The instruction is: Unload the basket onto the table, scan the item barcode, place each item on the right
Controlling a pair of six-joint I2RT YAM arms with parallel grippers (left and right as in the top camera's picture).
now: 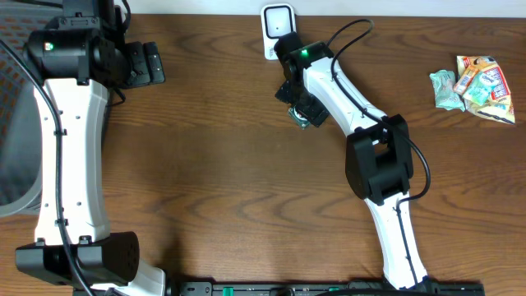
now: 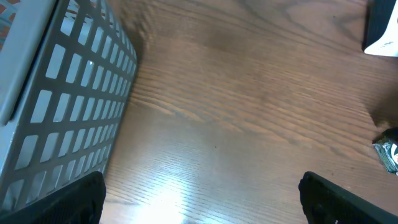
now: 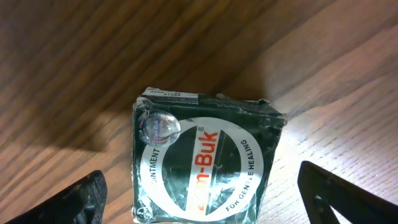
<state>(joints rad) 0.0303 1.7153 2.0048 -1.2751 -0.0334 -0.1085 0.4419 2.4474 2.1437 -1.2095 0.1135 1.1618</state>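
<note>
Under the right hand [image 3: 200, 198], one green box [image 3: 205, 158].

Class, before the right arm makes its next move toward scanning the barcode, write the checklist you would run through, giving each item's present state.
1. The right gripper is open, with one finger on either side of the item: ok.
2. The green box lies label up on the table, not yet gripped: ok.
3. Barcode position on the box is known: cannot tell, only the round label face shows.
4. The scanner is close to the right arm: ok.
5. The left gripper is open and off by the basket, clear of the work: ok.
</note>
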